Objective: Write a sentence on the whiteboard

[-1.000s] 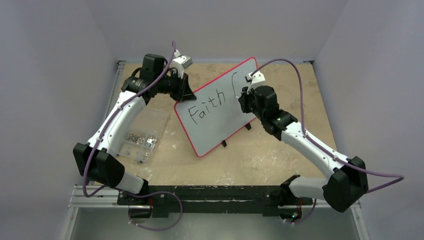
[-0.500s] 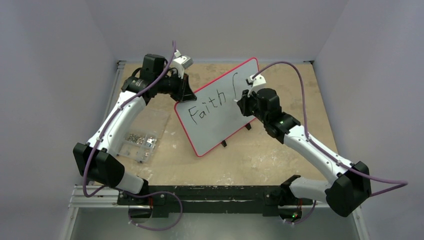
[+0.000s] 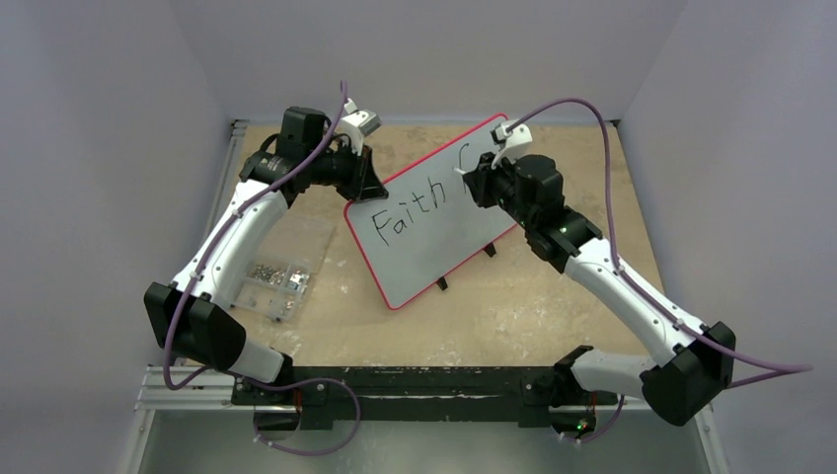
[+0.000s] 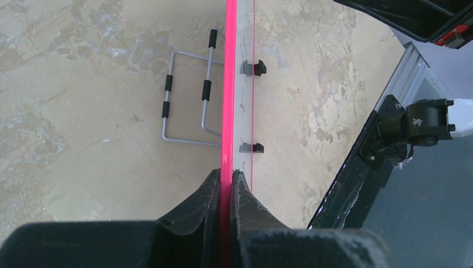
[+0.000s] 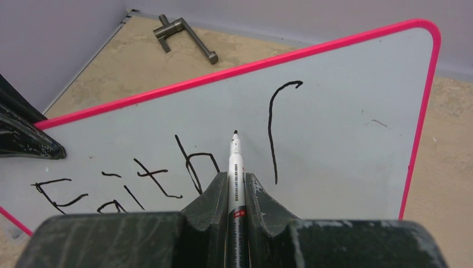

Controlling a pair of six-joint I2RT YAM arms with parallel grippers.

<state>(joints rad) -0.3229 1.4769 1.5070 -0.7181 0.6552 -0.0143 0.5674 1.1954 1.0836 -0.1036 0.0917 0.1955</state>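
The whiteboard [image 3: 424, 252] stands tilted on the table, red-rimmed. My left gripper [image 3: 367, 188] is shut on its top rim, near the left corner; in the left wrist view the red rim [image 4: 228, 84] runs straight out from between the jaws of this gripper [image 4: 226, 174]. The sentence [image 3: 407, 212] reads "Faith", followed by one long hooked stroke [image 5: 271, 128]. My right gripper [image 5: 237, 176] is shut on a white marker [image 5: 236, 162]. The marker's black tip points at the board [image 5: 346, 139] between the "h" and the stroke. Whether the tip touches is unclear.
A clear plastic box of small metal parts [image 3: 276, 276] lies left of the board. A wire stand [image 4: 187, 106] lies behind the board, and a metal handle [image 5: 184, 30] rests near the back wall. Grey walls close in on three sides.
My right gripper has moved up and back along the board with the marker, which now crosses the hooked stroke as seen from above. The left arm and the board have stayed still.
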